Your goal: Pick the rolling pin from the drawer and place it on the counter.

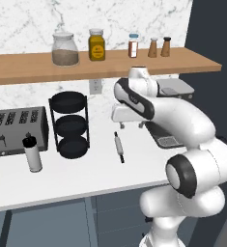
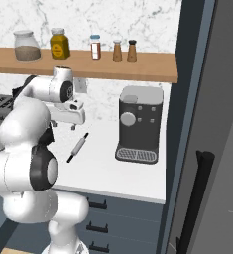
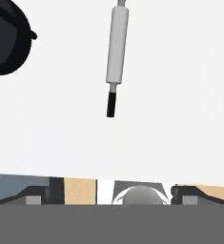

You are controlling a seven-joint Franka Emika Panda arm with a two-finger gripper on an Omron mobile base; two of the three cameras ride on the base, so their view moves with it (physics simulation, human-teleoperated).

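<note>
The rolling pin [image 1: 119,146] [image 2: 78,147] lies flat on the white counter [image 1: 86,178] [image 2: 113,168], free of any grip. In the hand view the pin [image 3: 117,47] sits far ahead, with one black handle pointing toward me. My gripper [image 1: 130,125] [image 2: 68,125] [image 3: 111,198] hovers above the counter just behind the pin, open, with nothing between its fingertips [image 3: 35,198]. Slate-blue drawer fronts [image 2: 95,204] with dark handles show below the counter edge and look shut.
A black three-tier rack [image 1: 70,124] stands left of the pin, then a white cylinder with a black cap [image 1: 33,154] and a toaster [image 1: 18,130]. A coffee machine [image 2: 139,124] stands to the right. A wooden shelf [image 1: 86,62] with jars hangs above. A dark tall cabinet [image 2: 212,149] bounds the right.
</note>
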